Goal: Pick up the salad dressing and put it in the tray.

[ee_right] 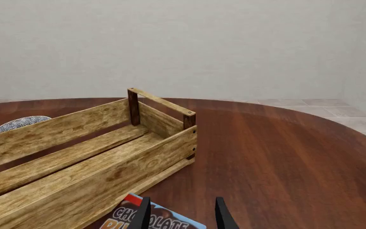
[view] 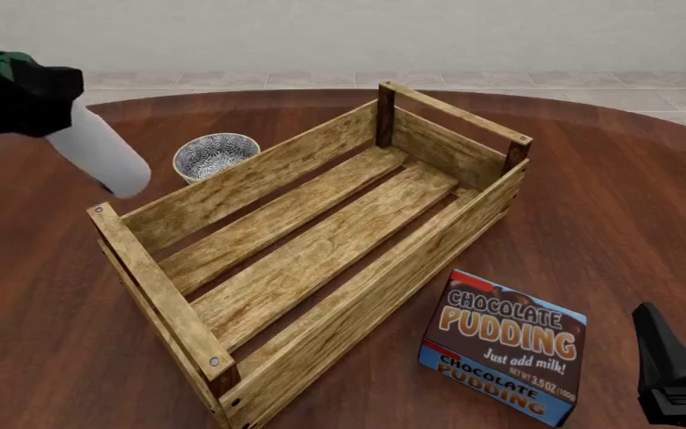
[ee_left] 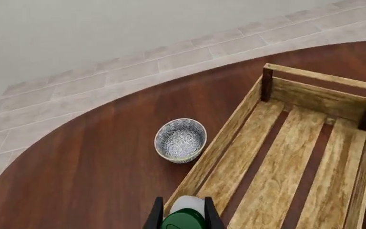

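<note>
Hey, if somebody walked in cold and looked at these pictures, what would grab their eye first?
Probably the big slatted wooden tray lying diagonally across the middle of the dark table, nothing inside it. Next, the salad dressing, held tilted in the air by the left tool past the tray's left side, near the small patterned bowl. The blue chocolate pudding box lies on the table at the tray's near right, close to the idle, open right tool.

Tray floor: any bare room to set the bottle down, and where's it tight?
The tray is bare inside: all its slats lie open between the four walls. It is tighter outside: the bowl sits close to its far-left wall, and the pudding box lies near its right wall.
</note>
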Available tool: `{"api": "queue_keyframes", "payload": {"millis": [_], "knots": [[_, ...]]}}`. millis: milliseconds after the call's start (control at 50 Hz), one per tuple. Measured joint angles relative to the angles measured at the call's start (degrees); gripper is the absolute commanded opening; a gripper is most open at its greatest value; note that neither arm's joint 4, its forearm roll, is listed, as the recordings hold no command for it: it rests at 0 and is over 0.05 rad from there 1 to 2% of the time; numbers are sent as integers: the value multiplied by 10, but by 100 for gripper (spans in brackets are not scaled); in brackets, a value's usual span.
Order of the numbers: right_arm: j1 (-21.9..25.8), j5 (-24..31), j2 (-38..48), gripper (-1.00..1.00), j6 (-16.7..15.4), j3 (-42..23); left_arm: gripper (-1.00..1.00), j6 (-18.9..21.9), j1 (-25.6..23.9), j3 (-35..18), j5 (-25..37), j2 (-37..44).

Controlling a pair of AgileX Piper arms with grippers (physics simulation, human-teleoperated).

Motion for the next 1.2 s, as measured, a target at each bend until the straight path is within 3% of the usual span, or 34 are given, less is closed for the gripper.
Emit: {"api": "queue_keyframes", "payload": {"millis": [520, 1200], "knots": [[0, 0, 0, 100, 0, 0, -100, 6, -97, -26, -87, 144], [0, 0, 0, 100, 0, 0, -100, 64, -179, -103, -168, 368]]}}
